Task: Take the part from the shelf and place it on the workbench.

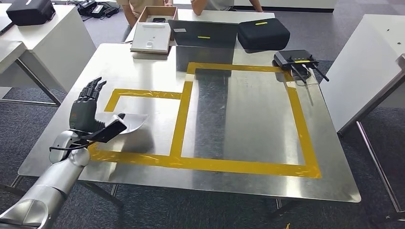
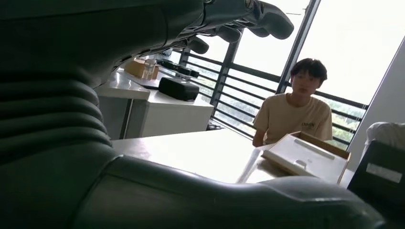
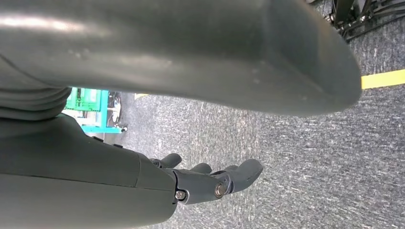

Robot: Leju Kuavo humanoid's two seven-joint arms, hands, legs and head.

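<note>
Big brushed-steel workbench (image 1: 239,119), glossy, marked with squares of yellow tape (image 1: 184,119); its near corners are in frame. Over the left tape square, the left hand (image 1: 88,117) has dark fingers spread upward and its thumb lying across a curved, shiny sheet-metal part (image 1: 133,122), whose near end is hidden behind the thumb; whether it is truly gripped, I cannot tell. The right hand (image 3: 210,181) hangs over grey carpet, fingers loosely apart, holding nothing.
</note>
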